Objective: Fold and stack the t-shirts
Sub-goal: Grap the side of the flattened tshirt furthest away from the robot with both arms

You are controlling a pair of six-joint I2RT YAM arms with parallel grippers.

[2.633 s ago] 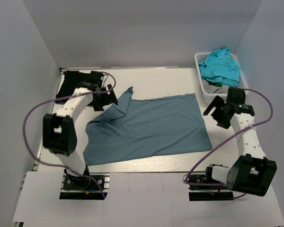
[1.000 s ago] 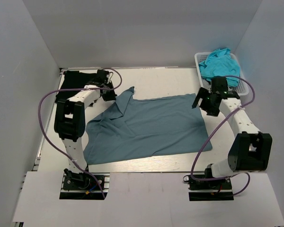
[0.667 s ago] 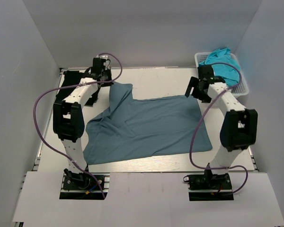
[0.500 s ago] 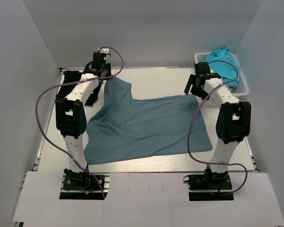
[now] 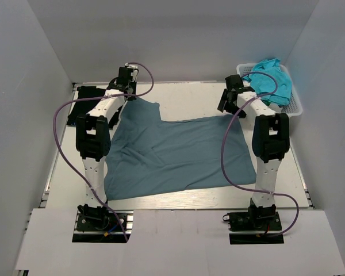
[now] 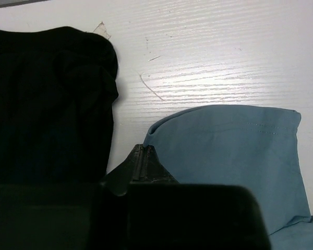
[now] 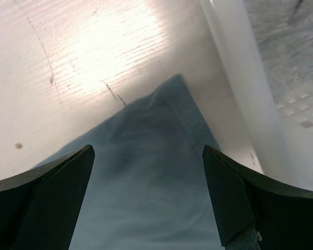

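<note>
- At the far-left corner of the table (image 5: 190, 100) we see a black t-shirt (image 5: 85, 106) lying as a compact dark block. The left wrist view shows its rounded edge flat on the white wood, just beside the blue cloth and not overlapping it.
- The left gripper (image 5: 128, 95) reaches to the far edge, its 2 fingers clenched on a raised fold at the far-left corner of the slate-blue t-shirt (image 5: 178, 152). In the wrist view the cloth edge curls up right at the closed tips.
- The slate-blue t-shirt lies spread across the middle of the table and is mostly flat. A narrower flap runs toward the far left, and there are a few soft creases on its left half. Its near edge runs close to the near edge of the table.
- The right gripper (image 5: 225, 105) hangs over the shirt's far-right corner with its fingers released and spread wide — the wrist view shows the pointed corner lying between the 2 pads. We cannot tell whether they touch the cloth.
- At the far right, a white lattice basket (image 5: 297, 103) stands in the corner, with turquoise t-shirts (image 5: 270, 80) heaped in it above the rim. Its white wall passes just beside the right finger.
</note>
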